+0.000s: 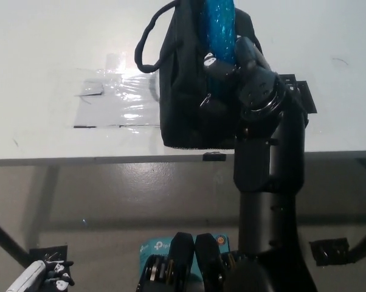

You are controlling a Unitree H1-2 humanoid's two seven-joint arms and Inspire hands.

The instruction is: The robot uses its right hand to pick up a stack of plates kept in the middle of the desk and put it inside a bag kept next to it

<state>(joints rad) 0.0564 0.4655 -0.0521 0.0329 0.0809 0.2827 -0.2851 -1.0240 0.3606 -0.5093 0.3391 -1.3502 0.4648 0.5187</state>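
L hand: white left hand rests low by my side, grip unclear.
R hand: black right hand clamped on glittery blue plate stack.
Stack axis: I read it edge-up, directly over soft black fabric bag on white table; drop straight down.

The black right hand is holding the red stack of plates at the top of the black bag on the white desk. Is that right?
Not quite: the stack of plates is blue, not red, as the head view shows. The rest holds: the black right hand grips it at the top of the black bag on the white desk.
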